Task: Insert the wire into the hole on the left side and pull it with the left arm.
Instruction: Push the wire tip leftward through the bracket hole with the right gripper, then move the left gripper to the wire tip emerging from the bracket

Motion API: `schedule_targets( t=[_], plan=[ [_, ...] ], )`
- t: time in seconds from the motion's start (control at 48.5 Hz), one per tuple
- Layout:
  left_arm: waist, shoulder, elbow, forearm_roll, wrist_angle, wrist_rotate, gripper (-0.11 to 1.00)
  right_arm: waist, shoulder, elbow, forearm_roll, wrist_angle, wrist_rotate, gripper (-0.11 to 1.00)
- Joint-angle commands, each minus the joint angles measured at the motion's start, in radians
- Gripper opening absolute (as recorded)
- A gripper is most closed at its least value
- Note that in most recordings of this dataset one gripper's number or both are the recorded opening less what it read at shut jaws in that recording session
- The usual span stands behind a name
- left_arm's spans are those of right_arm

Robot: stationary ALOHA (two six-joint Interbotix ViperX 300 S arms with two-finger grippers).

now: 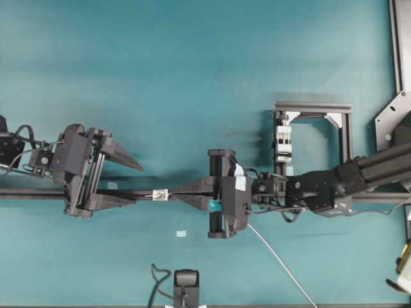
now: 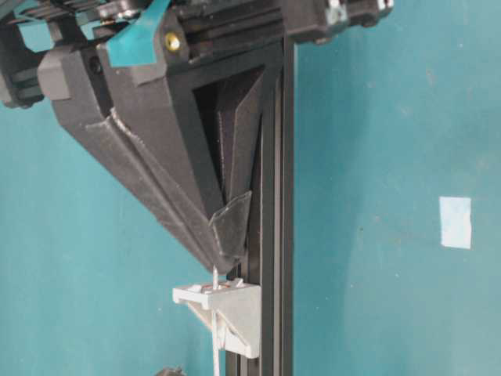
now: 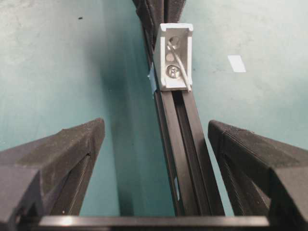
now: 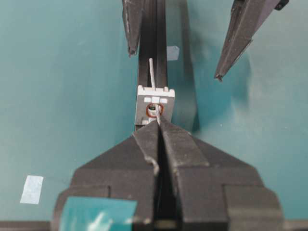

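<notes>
A small white block (image 1: 160, 194) sits on the black rail (image 1: 38, 192). The thin whitish wire (image 4: 152, 72) passes through the block's hole (image 4: 154, 109), and its tip sticks out on the far side. From the left wrist view the wire end (image 3: 181, 67) curves out of the block (image 3: 174, 79). My right gripper (image 4: 158, 122) is shut on the wire just behind the block, fingertips almost touching it (image 2: 223, 313). My left gripper (image 1: 139, 184) stands wide open, one finger on each side of the rail, short of the wire tip. Its fingers (image 3: 72, 149) hold nothing.
A white-and-black clamp block (image 1: 283, 141) stands inside a black square frame (image 1: 313, 108) at the back right. The wire's slack (image 1: 282, 263) trails toward the front right. A pale tape patch (image 1: 181, 233) lies in front of the rail. A camera mount (image 1: 186, 285) sits at the front edge.
</notes>
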Motion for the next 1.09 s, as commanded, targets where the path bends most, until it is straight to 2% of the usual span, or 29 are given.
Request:
schedule_targets(
  t=[0.0,0.618,1.072],
  plan=[
    [-0.006,-0.026,-0.003,-0.002,-0.005,0.0,0.78,-0.011,-0.014,-0.02,0.0,0.005,0.002,0.02],
    [-0.006,-0.049,-0.011,-0.002,-0.003,-0.002,0.77,-0.014,-0.014,-0.035,-0.008,0.035,0.002,0.02],
    [-0.006,-0.084,-0.034,-0.002,0.071,-0.006,0.77,-0.014,-0.015,-0.035,-0.009,0.032,0.002,0.02]
  ],
)
